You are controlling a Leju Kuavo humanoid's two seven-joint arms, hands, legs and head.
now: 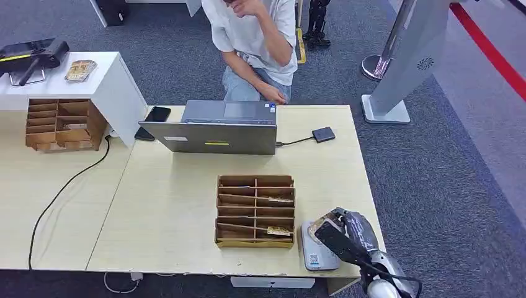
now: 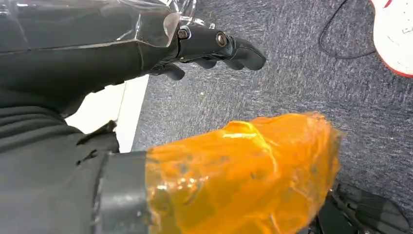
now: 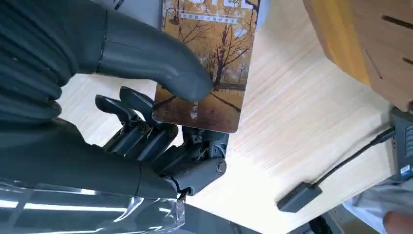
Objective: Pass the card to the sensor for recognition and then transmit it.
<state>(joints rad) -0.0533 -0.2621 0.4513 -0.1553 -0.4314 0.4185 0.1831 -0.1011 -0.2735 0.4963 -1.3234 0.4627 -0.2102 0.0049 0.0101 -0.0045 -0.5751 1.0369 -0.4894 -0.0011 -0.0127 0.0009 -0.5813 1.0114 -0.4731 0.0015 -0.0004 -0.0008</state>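
The card (image 3: 209,63) is cut off by the right wrist picture's edge, its printed lettering partly lost, and the right hand's (image 3: 160,122) thumb covers part of its face. In the head view the same hand hides most of the card and one corner of the grey sensor (image 1: 315,248). The sensor's label is too small to read. The person (image 1: 257,43) behind the table is cropped at the head. The laptop (image 1: 214,127) has its back turned, so its screen is hidden. The left hand's (image 2: 214,46) palm cannot be seen.
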